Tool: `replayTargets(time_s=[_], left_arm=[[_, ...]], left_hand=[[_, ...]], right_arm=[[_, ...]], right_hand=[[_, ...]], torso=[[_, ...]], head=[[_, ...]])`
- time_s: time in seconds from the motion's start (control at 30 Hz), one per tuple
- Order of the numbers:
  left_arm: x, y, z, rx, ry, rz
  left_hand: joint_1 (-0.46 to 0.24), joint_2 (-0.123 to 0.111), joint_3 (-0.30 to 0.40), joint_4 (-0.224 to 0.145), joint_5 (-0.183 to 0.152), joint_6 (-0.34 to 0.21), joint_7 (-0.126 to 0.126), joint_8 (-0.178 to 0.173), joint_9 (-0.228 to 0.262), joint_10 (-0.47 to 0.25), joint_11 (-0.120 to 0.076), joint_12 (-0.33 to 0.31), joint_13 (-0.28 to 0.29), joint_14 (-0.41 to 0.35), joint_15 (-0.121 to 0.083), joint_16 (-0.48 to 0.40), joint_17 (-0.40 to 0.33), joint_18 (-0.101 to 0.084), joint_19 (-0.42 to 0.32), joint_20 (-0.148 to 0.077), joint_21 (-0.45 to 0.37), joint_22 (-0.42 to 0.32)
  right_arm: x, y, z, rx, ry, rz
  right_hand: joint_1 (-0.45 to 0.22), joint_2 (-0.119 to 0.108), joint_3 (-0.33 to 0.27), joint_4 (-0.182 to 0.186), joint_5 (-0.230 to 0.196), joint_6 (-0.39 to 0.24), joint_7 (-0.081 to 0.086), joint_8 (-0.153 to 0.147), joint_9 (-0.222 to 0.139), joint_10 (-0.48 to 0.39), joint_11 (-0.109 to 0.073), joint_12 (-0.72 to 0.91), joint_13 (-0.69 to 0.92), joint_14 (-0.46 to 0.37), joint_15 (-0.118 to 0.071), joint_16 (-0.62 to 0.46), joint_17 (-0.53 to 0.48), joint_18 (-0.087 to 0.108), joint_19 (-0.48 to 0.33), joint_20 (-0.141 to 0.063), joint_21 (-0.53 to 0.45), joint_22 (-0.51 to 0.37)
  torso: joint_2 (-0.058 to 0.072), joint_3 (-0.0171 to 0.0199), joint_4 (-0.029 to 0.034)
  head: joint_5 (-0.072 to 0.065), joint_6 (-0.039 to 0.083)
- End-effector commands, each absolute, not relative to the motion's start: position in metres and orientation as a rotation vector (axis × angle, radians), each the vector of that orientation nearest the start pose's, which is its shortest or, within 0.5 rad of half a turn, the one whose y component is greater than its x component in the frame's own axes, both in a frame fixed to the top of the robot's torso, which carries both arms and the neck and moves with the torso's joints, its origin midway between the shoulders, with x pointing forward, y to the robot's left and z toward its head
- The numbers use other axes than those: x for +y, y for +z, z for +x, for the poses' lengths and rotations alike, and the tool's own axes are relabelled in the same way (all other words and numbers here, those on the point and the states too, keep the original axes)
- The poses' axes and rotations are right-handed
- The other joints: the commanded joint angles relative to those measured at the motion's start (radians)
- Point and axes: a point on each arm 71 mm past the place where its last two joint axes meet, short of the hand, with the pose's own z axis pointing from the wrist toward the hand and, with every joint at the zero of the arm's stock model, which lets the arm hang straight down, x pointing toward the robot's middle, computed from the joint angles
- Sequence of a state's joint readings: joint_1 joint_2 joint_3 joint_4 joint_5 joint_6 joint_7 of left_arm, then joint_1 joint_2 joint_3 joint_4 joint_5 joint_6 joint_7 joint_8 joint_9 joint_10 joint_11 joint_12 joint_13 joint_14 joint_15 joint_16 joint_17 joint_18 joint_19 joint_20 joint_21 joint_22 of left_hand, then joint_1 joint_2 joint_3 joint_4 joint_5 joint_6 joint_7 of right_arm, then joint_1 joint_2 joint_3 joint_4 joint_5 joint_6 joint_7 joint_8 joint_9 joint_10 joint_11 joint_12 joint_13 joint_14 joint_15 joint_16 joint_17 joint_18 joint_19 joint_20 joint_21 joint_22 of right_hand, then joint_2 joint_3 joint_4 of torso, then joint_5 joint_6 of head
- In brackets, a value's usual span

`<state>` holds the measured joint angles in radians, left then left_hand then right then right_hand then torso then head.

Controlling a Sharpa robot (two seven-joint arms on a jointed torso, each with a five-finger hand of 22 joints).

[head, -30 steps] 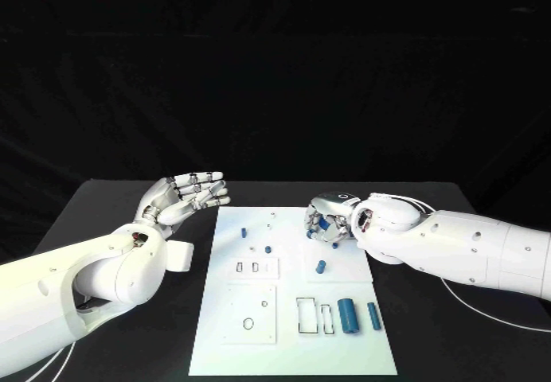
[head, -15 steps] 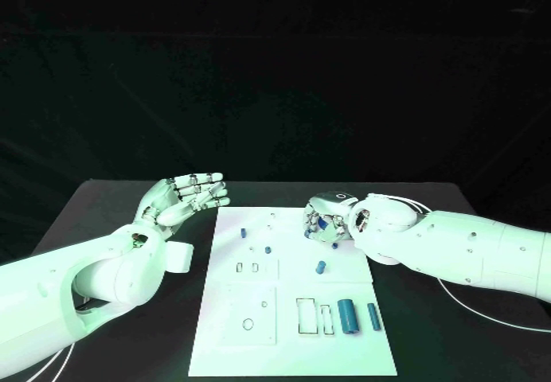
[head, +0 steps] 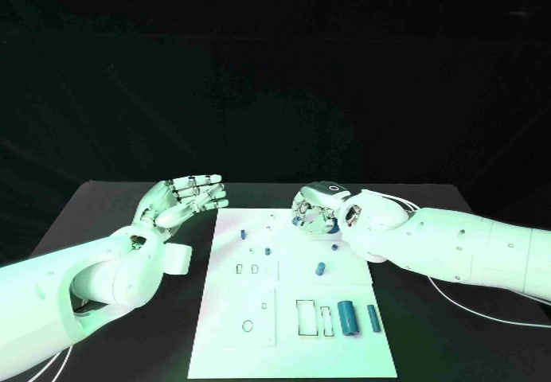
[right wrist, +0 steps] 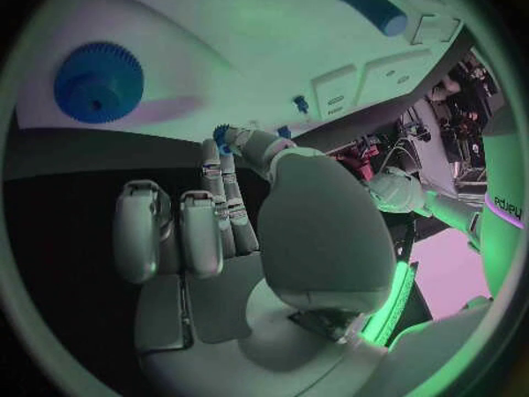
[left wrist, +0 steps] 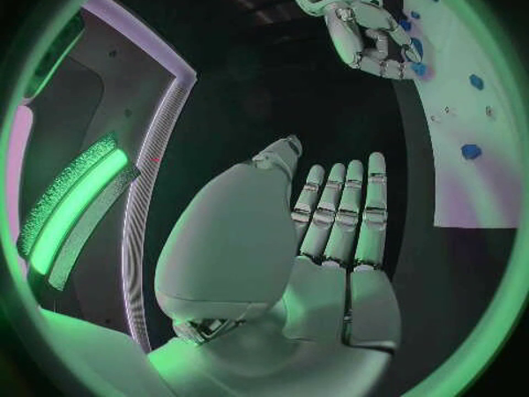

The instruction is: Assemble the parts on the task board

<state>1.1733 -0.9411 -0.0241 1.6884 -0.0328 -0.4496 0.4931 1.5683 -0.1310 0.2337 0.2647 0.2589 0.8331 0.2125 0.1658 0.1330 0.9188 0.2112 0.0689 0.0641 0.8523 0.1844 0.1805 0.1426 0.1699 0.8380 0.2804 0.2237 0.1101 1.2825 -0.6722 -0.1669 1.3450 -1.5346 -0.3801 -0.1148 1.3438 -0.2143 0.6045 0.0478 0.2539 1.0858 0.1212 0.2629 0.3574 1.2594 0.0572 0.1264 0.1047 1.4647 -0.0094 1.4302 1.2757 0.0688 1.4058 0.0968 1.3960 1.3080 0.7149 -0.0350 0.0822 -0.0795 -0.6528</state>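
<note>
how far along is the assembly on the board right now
Early, by the look of it. Done: a few small blue pegs seem to stand in the task board. In hand: the right hand pinches a small blue part over the board's far end. Left: two blue cylinders lie loose; the left hand holds nothing.

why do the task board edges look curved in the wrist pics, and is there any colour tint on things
Right wrist view: fisheye bends the task board edge. Left wrist view: same bending of the board, dark frame around the circle. Head view: edges stay straight; green light tints the board and both arms.
</note>
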Motion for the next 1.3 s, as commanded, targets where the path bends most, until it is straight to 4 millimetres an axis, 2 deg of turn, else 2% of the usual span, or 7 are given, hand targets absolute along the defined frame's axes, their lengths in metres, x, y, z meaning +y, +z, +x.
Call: replayTargets(time_s=[0.03,0.33,0.87,0.9,1.0,1.3], left_arm=[[0.214,-0.163,0.458,1.302,-1.553,-1.045],[0.213,-0.163,0.457,1.305,-1.556,-1.043],[0.210,-0.162,0.457,1.313,-1.568,-1.039],[0.210,-0.162,0.457,1.313,-1.568,-1.039],[0.210,-0.162,0.457,1.314,-1.569,-1.039],[0.210,-0.162,0.457,1.314,-1.569,-1.038]], left_hand=[[0.001,-0.008,0.006,-0.002,-0.006,-0.003,0.048,-0.003,-0.001,0.001,0.005,-0.005,-0.001,-0.006,-0.002,-0.005,0.000,0.011,0.003,0.000,0.001,-0.001],[0.002,-0.008,0.007,-0.004,-0.006,-0.003,0.048,-0.003,-0.001,0.000,0.005,-0.005,-0.001,-0.006,-0.002,-0.005,0.000,0.011,0.003,0.000,0.001,-0.002],[0.003,-0.008,0.008,-0.004,-0.006,-0.004,0.048,-0.004,-0.001,0.000,0.005,-0.005,-0.001,-0.006,-0.002,-0.006,0.001,0.011,0.003,0.000,0.001,-0.002],[0.003,-0.008,0.008,-0.004,-0.006,-0.004,0.048,-0.004,-0.001,0.000,0.005,-0.005,-0.001,-0.006,-0.002,-0.006,0.001,0.011,0.003,0.000,0.001,-0.002],[0.003,-0.008,0.008,-0.004,-0.006,-0.004,0.048,-0.004,-0.001,0.000,0.005,-0.005,-0.001,-0.006,-0.002,-0.006,0.001,0.011,0.003,0.000,0.001,-0.002],[0.003,-0.008,0.010,-0.005,-0.006,-0.004,0.048,-0.004,-0.002,0.000,0.005,-0.005,-0.001,-0.006,-0.002,-0.006,0.001,0.010,0.003,0.000,0.001,-0.002]], right_arm=[[-0.161,-0.187,0.519,1.543,0.535,-0.272],[-0.142,-0.186,0.528,1.520,0.542,-0.277],[-0.118,-0.194,0.539,1.533,0.548,-0.293],[-0.117,-0.195,0.539,1.535,0.547,-0.293],[-0.116,-0.196,0.541,1.543,0.540,-0.293],[-0.118,-0.201,0.544,1.569,0.519,-0.295]], right_hand=[[-0.005,0.008,0.002,-0.002,0.007,0.001,0.005,0.007,0.005,0.005,0.003,-0.005,0.000,0.054,-0.005,0.006,-0.002,-0.008,0.004,-0.004,0.002,0.002],[-0.008,0.007,0.003,-0.003,0.008,-0.002,0.005,0.007,0.007,0.003,0.004,-0.008,0.000,0.054,-0.005,0.007,-0.001,-0.009,0.004,-0.004,0.003,0.004],[-0.018,0.007,0.008,-0.004,0.007,-0.015,0.009,0.006,0.013,-0.004,0.008,-0.018,-0.001,0.054,-0.001,0.009,0.000,-0.008,0.001,-0.002,0.000,0.002],[-0.018,0.007,0.008,-0.004,0.007,-0.015,0.009,0.006,0.013,-0.004,0.008,-0.018,-0.001,0.054,-0.001,0.009,0.000,-0.008,0.001,-0.002,0.000,0.002],[-0.018,0.007,0.008,-0.004,0.007,-0.015,0.009,0.006,0.013,-0.004,0.008,-0.018,-0.001,0.054,-0.001,0.009,0.000,-0.008,0.001,-0.002,0.000,0.002],[-0.024,0.006,0.009,-0.004,0.003,-0.021,0.011,0.005,0.016,-0.006,0.010,-0.022,-0.001,0.054,0.000,0.009,-0.002,-0.007,-0.001,-0.001,-0.002,0.000]], torso=[[0.000,0.0002,0.0013],[0.004,-0.0002,0.0035],[0.007,-0.0041,0.0114],[0.006,-0.0033,0.0107],[0.006,-0.0041,0.0119],[0.007,-0.0036,0.0085]], head=[[0.003,0.002],[0.004,0.001],[0.006,-0.001],[0.006,-0.002],[0.006,-0.003],[0.010,-0.005]])
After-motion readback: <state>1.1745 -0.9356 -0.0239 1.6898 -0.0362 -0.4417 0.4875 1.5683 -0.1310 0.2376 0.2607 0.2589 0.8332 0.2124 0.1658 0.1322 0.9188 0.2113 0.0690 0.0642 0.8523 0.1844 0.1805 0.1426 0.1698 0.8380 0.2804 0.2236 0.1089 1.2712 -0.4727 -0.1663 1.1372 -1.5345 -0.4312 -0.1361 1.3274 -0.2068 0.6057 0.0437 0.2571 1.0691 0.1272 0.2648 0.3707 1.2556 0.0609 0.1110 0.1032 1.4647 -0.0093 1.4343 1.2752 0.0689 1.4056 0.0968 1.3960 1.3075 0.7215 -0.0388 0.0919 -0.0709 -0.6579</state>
